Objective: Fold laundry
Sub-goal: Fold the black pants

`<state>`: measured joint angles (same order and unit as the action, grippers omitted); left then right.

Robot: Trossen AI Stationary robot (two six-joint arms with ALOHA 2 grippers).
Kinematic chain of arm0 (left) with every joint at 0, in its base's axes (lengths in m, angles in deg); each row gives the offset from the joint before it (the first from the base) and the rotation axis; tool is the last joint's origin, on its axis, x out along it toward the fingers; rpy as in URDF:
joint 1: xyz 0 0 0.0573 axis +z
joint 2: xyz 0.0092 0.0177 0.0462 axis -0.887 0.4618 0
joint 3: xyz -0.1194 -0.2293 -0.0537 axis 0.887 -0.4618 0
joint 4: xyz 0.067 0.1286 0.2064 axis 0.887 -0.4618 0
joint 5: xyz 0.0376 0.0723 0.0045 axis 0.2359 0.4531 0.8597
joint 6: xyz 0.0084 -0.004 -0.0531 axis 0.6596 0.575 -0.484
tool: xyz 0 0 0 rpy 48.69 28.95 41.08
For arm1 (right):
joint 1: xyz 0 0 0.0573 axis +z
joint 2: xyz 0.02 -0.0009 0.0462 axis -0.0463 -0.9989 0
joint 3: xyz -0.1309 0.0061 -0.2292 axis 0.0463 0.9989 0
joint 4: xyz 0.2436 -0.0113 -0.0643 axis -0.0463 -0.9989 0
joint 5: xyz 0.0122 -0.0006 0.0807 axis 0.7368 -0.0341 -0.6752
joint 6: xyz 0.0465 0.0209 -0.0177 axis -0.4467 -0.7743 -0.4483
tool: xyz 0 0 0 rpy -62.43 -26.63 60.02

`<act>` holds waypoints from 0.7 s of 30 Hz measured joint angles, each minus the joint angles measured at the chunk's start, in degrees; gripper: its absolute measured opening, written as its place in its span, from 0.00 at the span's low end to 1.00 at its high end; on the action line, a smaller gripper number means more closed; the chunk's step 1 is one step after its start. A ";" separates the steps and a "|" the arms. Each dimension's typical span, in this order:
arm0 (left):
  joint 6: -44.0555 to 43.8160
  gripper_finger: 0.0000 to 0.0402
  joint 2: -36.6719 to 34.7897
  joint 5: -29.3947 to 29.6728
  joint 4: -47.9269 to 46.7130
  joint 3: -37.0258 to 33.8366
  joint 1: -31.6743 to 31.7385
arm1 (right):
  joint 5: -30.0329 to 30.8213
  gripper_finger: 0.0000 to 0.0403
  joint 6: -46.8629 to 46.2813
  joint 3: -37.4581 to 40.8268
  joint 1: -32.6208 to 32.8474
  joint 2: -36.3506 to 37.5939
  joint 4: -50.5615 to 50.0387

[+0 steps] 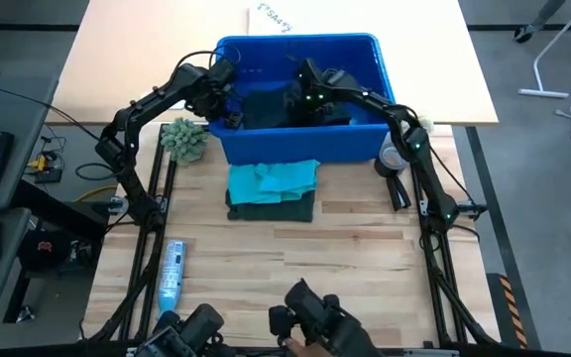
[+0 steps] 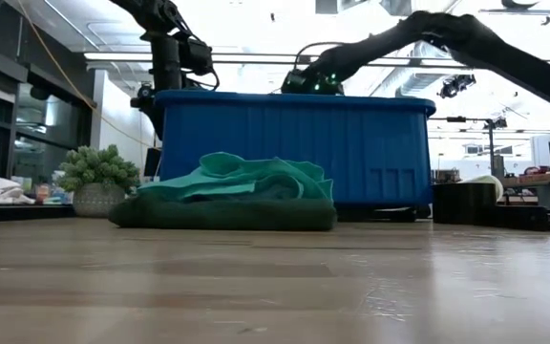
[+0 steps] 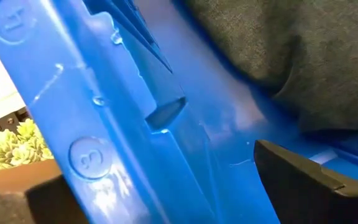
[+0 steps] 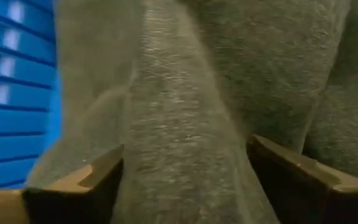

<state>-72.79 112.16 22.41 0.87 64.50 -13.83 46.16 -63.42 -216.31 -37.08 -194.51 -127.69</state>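
Right now I have my right hand down inside the blue bin (image 1: 365,139) and my left over its left rim, going after the dark green laundry (image 1: 266,107) piled in it. My right hand (image 1: 305,99) is spread wide, its fingers (image 4: 303,180) either side of a raised fold of grey-green cloth (image 4: 191,124) — not yet pinched. My left hand (image 1: 228,94) is also spread, but it sits hard by the bin's left wall, with blue plastic between its fingers (image 3: 303,174) instead of fabric. To do this well, I judge the right should sink onto that fold before closing, and the left should shift inward onto cloth first.

One pile is already out: a turquoise piece (image 1: 274,178) lying on a dark green one (image 1: 271,208) on the wooden surface (image 1: 345,258), just in front of the bin. Open room lies nearer me; a small plant (image 1: 184,139) stands left of the bin, a bottle (image 1: 171,273) lies front-left, and dark objects (image 1: 395,174) sit right.
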 joint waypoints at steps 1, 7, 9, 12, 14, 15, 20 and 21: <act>0.00 0.70 0.00 0.04 0.09 0.00 0.00 | -0.26 0.67 0.36 0.00 0.04 -0.60 0.00; 0.32 0.70 -0.01 1.82 0.65 0.00 -0.02 | -5.34 0.07 4.52 -0.10 -0.45 -1.63 0.68; 1.04 0.70 -0.03 3.04 0.94 0.00 -0.07 | -6.17 0.05 4.15 -2.15 -1.38 -0.80 0.45; 2.62 0.70 -0.17 5.66 2.10 0.00 -0.13 | -6.68 0.02 5.73 -7.38 -2.96 2.24 0.24; 3.55 0.70 -0.33 6.81 3.12 0.00 -0.07 | -6.97 0.02 4.14 -5.19 -4.22 8.09 4.45; 3.82 0.70 -0.33 7.34 3.67 0.00 0.02 | -7.10 0.02 3.18 -4.66 -4.73 10.68 5.73; 4.53 0.70 -0.33 11.66 4.69 0.00 -0.04 | -4.98 0.02 3.29 -7.07 -6.25 20.75 7.30; 5.07 0.70 -0.33 12.01 5.02 0.00 -0.02 | -4.61 0.01 3.37 -7.24 -6.29 22.59 8.61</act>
<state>-67.72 111.84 34.42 5.89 64.50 -13.86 41.56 -60.06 -223.55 -43.37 -171.92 -119.07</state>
